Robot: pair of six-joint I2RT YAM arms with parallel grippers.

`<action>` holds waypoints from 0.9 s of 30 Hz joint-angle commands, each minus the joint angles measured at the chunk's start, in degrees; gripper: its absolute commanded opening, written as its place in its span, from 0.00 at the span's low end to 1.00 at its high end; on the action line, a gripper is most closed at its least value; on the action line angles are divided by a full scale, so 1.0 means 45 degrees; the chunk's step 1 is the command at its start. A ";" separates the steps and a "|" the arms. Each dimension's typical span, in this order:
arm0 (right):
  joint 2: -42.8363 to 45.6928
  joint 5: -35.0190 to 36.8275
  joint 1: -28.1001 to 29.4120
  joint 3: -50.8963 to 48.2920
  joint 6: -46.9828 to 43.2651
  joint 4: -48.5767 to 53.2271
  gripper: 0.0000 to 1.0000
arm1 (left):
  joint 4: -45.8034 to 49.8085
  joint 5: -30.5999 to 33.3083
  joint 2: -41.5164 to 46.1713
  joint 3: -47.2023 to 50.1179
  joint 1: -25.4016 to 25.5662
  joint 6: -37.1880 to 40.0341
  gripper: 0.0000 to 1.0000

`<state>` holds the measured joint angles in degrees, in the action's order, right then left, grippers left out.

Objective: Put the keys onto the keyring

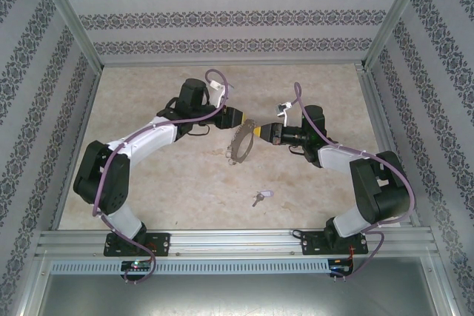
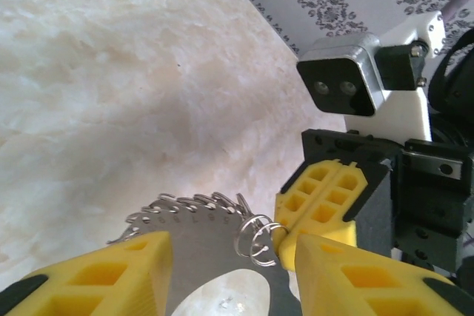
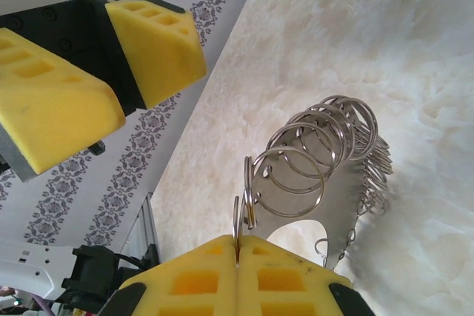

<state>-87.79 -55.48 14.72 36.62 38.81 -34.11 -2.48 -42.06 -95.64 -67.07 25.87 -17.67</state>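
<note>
The keyring point(image 1: 238, 147) is a flat grey hoop fringed with small silvery rings, held off the table at mid-table. My right gripper point(image 3: 238, 240) is shut on one silvery ring at the keyring's point(image 3: 333, 183) rim. In the top view the right gripper point(image 1: 261, 132) sits at the hoop's upper right. My left gripper point(image 2: 231, 246) is open, its yellow fingers point(image 2: 104, 275) still short of the keyring's point(image 2: 200, 242) plate. In the top view the left gripper point(image 1: 241, 118) hovers just above the hoop. The keys point(image 1: 261, 197), one small dark key with a pale tag, lie on the table nearer the bases.
A pale marbled tabletop point(image 1: 170, 183) lies inside patterned walls point(image 1: 222, 20) with metal corner posts. An aluminium rail point(image 1: 237, 242) carrying the arm bases runs along the near edge. Open table surface lies to the left and in front of the hoop.
</note>
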 commanded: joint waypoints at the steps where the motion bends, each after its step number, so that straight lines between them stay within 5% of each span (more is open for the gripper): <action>1: 0.0421 -0.0491 -0.0094 0.0324 -0.0658 -0.0571 0.00 | -0.0837 -0.1363 -0.0106 0.0180 -0.0006 -0.0626 0.44; 11: 0.0118 -0.0634 -0.0117 0.0574 -0.0846 -0.0482 0.00 | -0.2624 -0.3595 -0.0799 0.0572 0.0070 -0.1758 0.37; 27: 0.0025 -0.0583 -0.0116 0.0651 -0.0782 -0.0506 0.00 | -0.2919 -0.3465 -0.0579 0.1132 0.0222 -0.1932 0.35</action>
<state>-87.81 -56.69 14.72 37.76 36.88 -34.09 -12.62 -56.80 -98.85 -62.46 26.28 -25.85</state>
